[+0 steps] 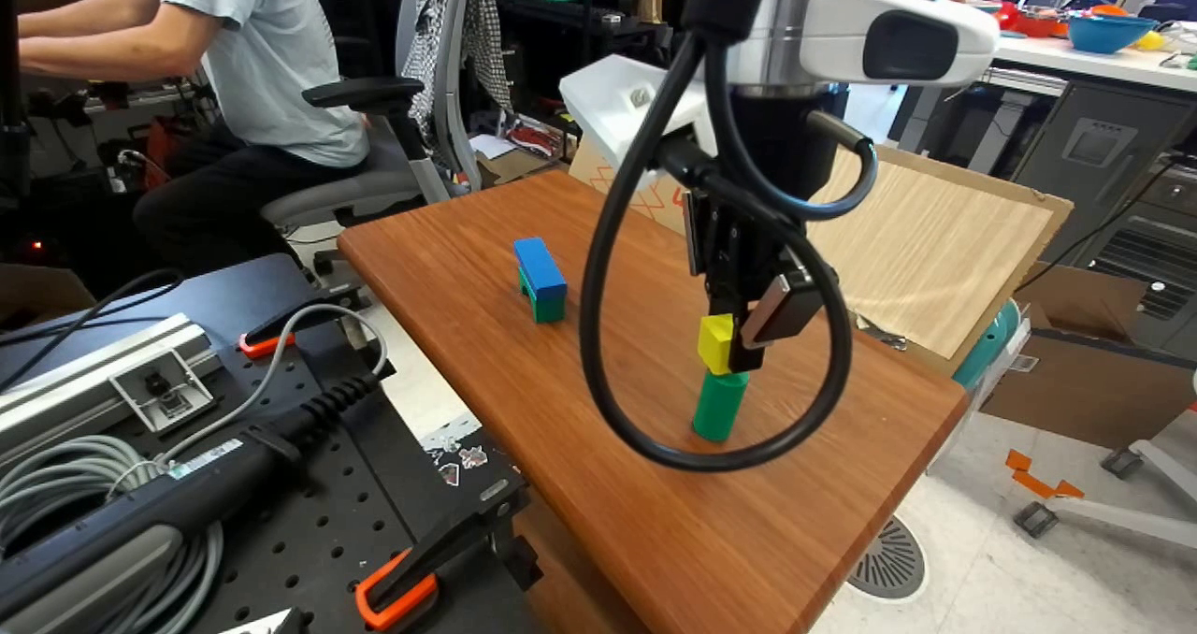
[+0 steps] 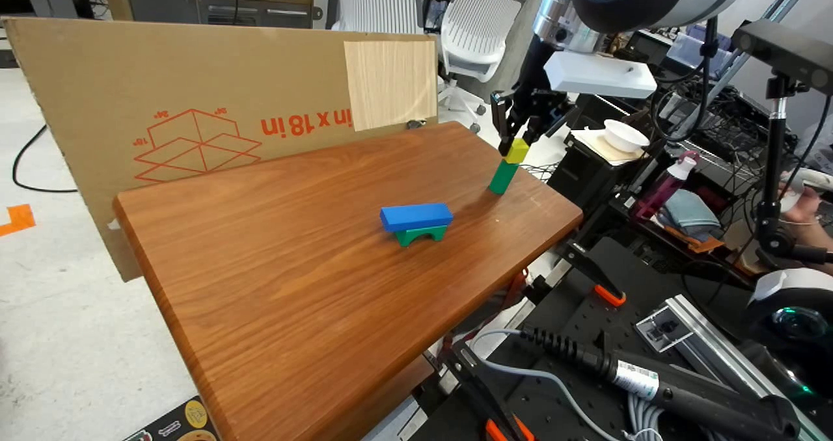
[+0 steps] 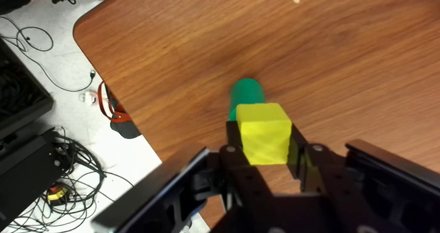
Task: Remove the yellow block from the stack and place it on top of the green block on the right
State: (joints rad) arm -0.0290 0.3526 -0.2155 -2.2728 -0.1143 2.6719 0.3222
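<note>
The yellow block [image 3: 264, 140] is between the fingers of my gripper [image 3: 264, 133], which is shut on it in the wrist view. In both exterior views the yellow block [image 1: 714, 344] [image 2: 517, 151] is at the top of the upright green block [image 1: 718, 410] [image 2: 503, 177]. I cannot tell whether the two touch or a small gap is left. In the wrist view the green block [image 3: 246, 92] is partly hidden behind the yellow block, with its left edge sticking out. The blue block [image 1: 540, 265] [image 2: 416, 216] lies apart, on a green arch-shaped block [image 2: 416, 235].
The blocks stand on a brown wooden table [image 1: 636, 484]. A cardboard sheet [image 2: 215, 103] stands along one table edge. A black workbench [image 1: 309, 522] with clamps and cables lies beside another edge. A person [image 1: 252, 73] sits behind the table.
</note>
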